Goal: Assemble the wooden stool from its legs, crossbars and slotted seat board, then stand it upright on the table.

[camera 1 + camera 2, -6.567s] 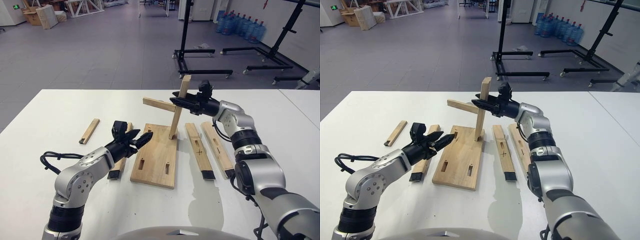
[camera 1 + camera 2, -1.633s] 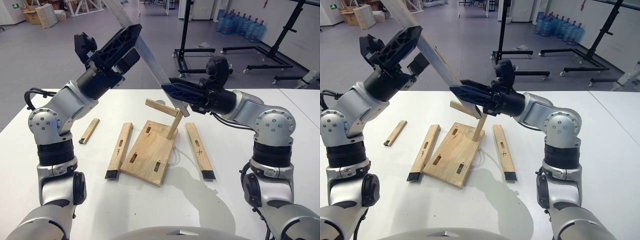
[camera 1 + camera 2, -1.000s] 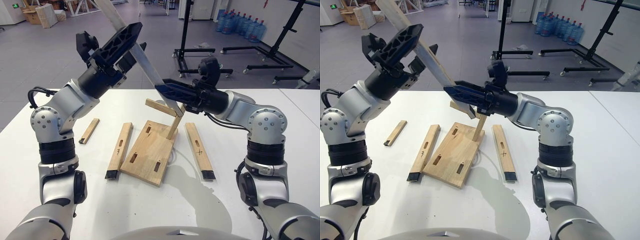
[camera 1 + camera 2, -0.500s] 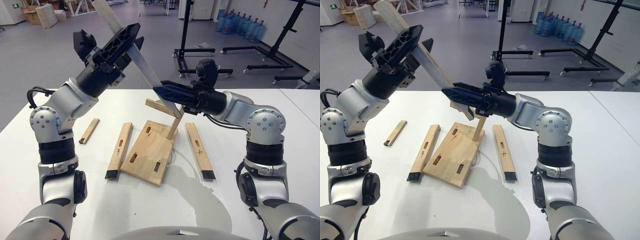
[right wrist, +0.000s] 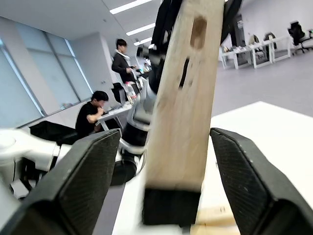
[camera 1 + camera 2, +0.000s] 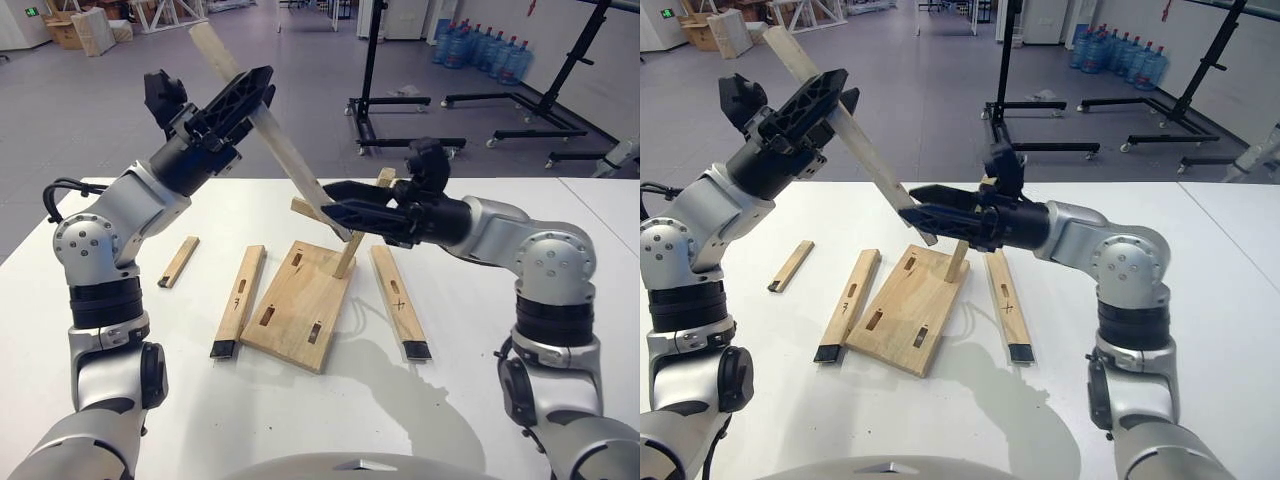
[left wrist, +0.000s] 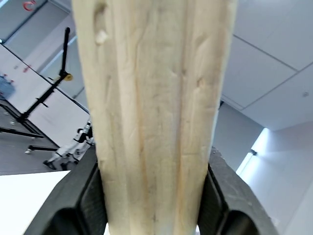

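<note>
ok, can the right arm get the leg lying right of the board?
Probably, not straight away. The right gripper is open, but the raised leg held by the left gripper sits between its jaws. The flat leg lies uncovered.

The held leg (image 7: 154,112) runs off the left wrist view; the right gripper (image 6: 336,207) hides the crossbar (image 6: 302,207) joint.

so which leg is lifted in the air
The leg in the left gripper, slanting above the seat board; two legs lie flat beside it, one stands in it.
</note>
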You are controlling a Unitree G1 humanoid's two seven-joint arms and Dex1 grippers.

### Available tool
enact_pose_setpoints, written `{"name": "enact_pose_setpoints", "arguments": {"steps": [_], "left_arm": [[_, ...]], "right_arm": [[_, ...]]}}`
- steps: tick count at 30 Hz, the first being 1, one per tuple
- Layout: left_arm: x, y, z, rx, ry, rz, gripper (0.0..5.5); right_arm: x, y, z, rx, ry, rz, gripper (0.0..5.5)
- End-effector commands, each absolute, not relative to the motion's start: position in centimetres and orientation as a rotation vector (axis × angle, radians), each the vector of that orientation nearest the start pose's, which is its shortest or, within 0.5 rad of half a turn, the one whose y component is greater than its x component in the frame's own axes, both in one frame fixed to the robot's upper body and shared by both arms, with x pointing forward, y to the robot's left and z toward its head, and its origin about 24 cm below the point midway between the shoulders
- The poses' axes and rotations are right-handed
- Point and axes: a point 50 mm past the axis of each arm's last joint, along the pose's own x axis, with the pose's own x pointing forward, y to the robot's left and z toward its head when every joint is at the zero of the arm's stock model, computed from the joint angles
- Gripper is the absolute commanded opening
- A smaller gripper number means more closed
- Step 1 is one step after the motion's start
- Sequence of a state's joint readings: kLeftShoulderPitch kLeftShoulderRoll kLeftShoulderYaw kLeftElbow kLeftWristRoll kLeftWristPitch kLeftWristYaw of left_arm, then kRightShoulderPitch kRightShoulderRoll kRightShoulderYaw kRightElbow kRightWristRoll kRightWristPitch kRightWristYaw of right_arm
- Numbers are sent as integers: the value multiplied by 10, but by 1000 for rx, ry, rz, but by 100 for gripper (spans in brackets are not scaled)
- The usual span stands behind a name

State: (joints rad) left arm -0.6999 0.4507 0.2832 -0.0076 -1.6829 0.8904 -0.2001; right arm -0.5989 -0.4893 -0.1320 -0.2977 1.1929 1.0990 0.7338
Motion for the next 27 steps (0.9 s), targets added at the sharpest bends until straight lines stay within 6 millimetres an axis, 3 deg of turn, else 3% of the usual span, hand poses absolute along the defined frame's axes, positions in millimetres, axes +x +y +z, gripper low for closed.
{"name": "enact_pose_setpoints", "arguments": {"steps": [1,5,8,13,17,22,27], "left_arm": [[302,176,257,-884,-81,-1055,202],[306,188,259,-746,-125,-983,202],[304,201,265,-568,-200,-877,202],[299,217,254,-230,-138,-720,202],[298,220,258,-67,-210,-709,202],[297,216,255,-122,-287,-782,202],[297,210,246,-201,-265,-805,202]], "right_arm": [[239,-143,228,337,119,1461,332],[230,-161,241,277,81,1404,332],[218,-160,232,137,105,1389,332],[205,-113,156,-169,236,1381,332],[229,-69,116,-405,193,1253,332],[237,-36,97,-600,161,1259,332],[228,-24,81,-726,174,1323,332]]}}
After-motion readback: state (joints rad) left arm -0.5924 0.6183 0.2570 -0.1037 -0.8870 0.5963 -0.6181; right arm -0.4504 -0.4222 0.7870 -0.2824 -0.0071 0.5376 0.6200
